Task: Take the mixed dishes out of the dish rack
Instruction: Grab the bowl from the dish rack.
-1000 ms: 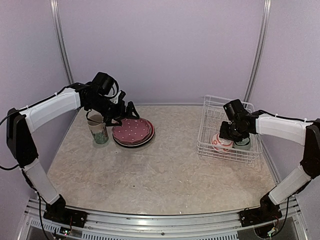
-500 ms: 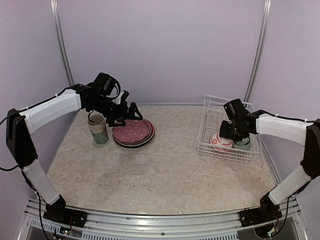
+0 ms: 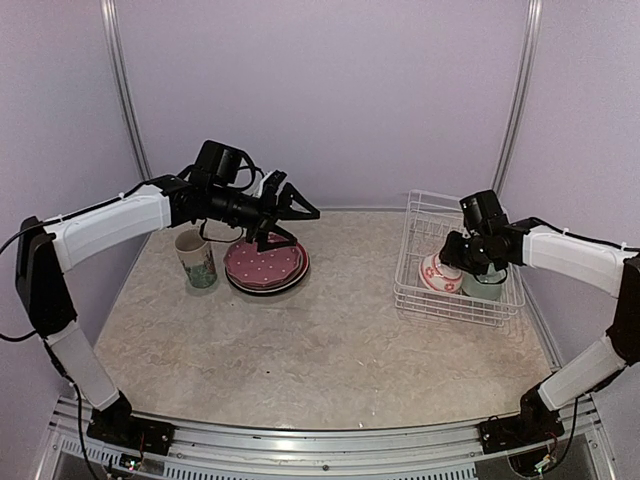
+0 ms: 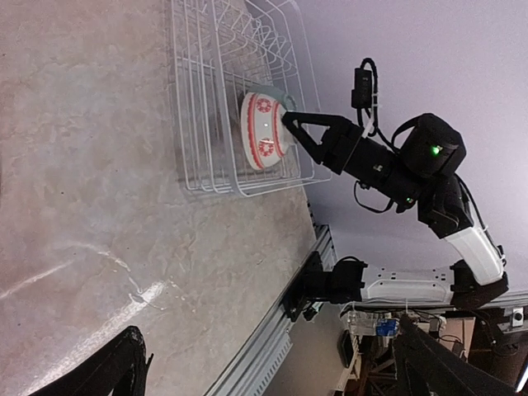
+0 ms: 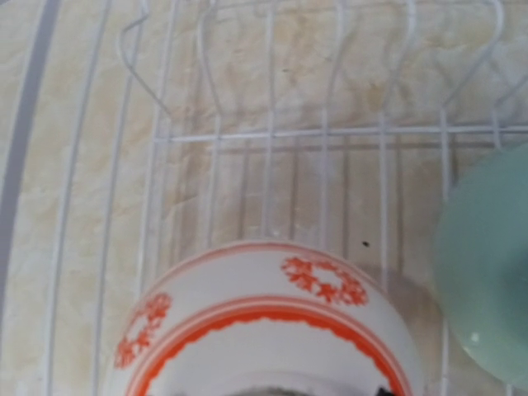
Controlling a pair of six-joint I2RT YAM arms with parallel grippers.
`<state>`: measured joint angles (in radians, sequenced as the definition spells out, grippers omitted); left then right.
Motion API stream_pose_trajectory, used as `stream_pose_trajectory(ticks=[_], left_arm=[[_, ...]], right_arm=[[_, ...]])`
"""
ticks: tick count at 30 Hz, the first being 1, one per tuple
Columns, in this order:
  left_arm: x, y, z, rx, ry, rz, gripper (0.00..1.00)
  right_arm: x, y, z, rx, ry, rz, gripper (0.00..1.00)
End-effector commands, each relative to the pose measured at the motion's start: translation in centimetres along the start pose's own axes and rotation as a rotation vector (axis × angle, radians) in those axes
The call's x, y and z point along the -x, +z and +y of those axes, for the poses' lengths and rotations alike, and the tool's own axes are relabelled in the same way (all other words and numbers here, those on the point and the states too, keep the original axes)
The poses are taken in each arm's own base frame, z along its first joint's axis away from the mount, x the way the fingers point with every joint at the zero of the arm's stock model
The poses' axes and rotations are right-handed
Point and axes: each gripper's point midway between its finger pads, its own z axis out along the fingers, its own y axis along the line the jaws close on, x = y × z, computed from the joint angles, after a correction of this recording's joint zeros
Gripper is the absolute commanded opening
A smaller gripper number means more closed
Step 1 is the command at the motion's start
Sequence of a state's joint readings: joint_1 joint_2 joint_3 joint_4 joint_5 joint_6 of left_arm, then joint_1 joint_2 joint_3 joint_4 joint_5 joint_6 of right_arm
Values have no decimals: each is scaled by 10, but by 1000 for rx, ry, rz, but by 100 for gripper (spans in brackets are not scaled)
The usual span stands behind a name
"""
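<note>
The white wire dish rack (image 3: 412, 290) stands at the right. My right gripper (image 3: 449, 260) is inside it, shut on the foot of the white-pink bowl (image 3: 436, 272), which is tipped on its side and raised off the rack floor. The mint green bowl (image 3: 486, 285) sits beside it in the rack. The left wrist view shows the rack (image 4: 206, 99), the bowl (image 4: 261, 132) and the right gripper (image 4: 290, 124). My left gripper (image 3: 288, 206) is open and empty above the stacked plates, pink dotted one (image 3: 265, 262) on top. The cream mug (image 3: 197, 259) stands left of them.
The right wrist view shows the bowl (image 5: 264, 322) close up, the mint bowl (image 5: 487, 280) at the right and the rack's wires (image 5: 272, 132) behind. Purple walls close the back and sides. A metal rail (image 3: 300, 445) runs along the near edge.
My left gripper rose and swung right over the plates. My right gripper lifted and tipped the white-pink bowl within the rack.
</note>
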<state>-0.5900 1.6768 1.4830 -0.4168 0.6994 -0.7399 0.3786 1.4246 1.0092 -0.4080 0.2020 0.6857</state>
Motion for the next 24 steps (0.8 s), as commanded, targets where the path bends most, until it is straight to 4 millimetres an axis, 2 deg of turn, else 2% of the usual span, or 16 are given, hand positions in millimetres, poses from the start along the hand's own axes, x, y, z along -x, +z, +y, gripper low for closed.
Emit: stream_pose_trajectory(ticks=[1,6,10,13,17,24], left_arm=[[2,32,-40,-182,16,39,98],[3,70,-59,-263,35,80,96],[3,107,-62,-292,32,124,94],[8,125,-63,-305,21,138,92],[11,151,-46,-298,-16,157,90],[10,175,-32,-318,-65,205,86]], right_arm=[[27,-11,17,112,28,-71,11],[32,-18,20,194,60,-80,11],[36,-22,19,239,79,-87,11],[34,-25,23,272,80,-77,11],[34,-27,29,317,83,-71,10],[32,-29,41,392,97,-64,10]])
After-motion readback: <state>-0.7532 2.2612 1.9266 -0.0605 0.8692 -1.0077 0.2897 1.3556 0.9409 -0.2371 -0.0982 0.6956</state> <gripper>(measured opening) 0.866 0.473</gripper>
